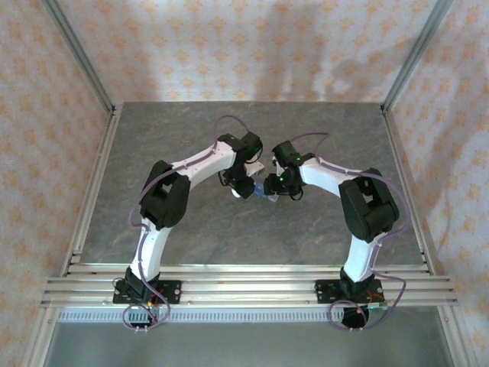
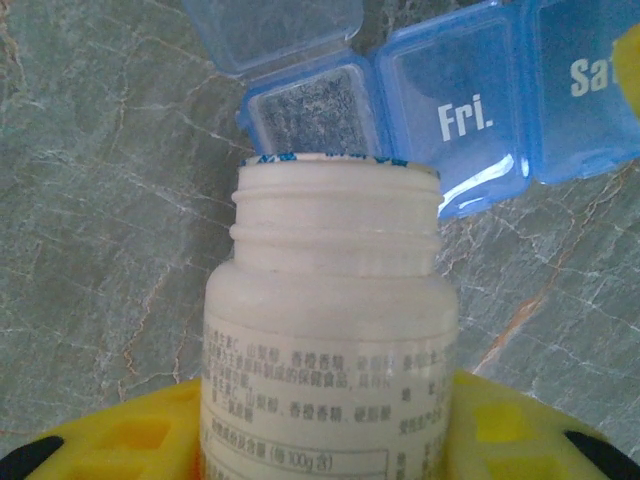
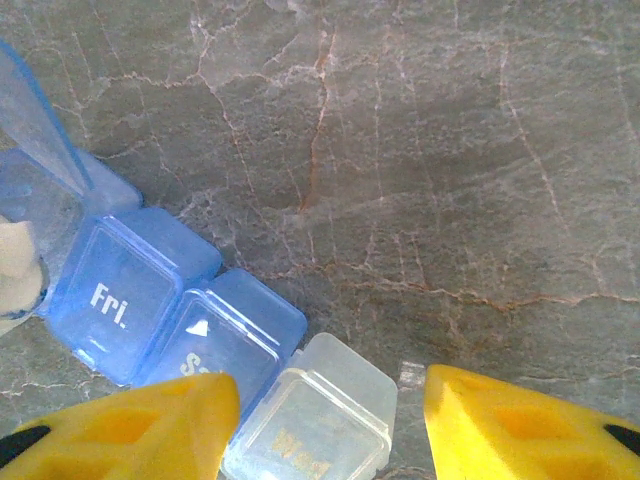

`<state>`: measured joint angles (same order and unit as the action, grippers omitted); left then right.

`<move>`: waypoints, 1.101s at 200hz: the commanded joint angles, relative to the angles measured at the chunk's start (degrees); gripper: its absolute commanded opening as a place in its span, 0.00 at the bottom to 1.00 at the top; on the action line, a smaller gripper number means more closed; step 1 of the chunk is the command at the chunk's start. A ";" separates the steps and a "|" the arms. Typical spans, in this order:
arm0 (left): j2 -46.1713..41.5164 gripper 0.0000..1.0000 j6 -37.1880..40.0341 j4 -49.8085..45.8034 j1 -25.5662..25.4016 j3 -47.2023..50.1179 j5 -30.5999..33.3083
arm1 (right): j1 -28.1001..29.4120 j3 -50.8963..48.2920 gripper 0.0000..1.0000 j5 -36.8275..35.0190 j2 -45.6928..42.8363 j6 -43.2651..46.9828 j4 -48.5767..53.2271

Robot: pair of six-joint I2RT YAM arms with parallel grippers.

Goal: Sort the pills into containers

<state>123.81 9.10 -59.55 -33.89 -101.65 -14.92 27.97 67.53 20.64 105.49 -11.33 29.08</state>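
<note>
At the centre of the desk, the blue pill box lies flat with one compartment open and its lid raised; those marked Fri. and Sat are closed. The left pincer is clenched on an uncapped white bottle, whose mouth points at the open compartment. No pills are seen in that compartment. The right pincer straddles the strip's clear end compartment; whether it grips cannot be told. Judgement: early stage, with pouring not yet done and the closed compartments still to be opened and filled.
</note>
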 commanded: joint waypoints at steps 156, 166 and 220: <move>6.65 0.00 0.76 -11.91 -0.87 -11.58 4.09 | 0.33 -1.27 0.54 -3.05 4.05 -0.35 1.94; 7.12 0.00 0.78 -12.54 -1.00 -12.40 4.30 | 0.38 -1.30 0.54 -3.07 4.10 -0.31 1.94; 8.39 0.00 0.83 -13.88 -1.05 -13.74 4.53 | 0.36 -1.30 0.54 -3.07 3.93 -0.31 1.94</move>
<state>130.61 9.13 -69.67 -34.63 -113.93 -12.36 27.97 67.53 20.97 105.65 -11.51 28.73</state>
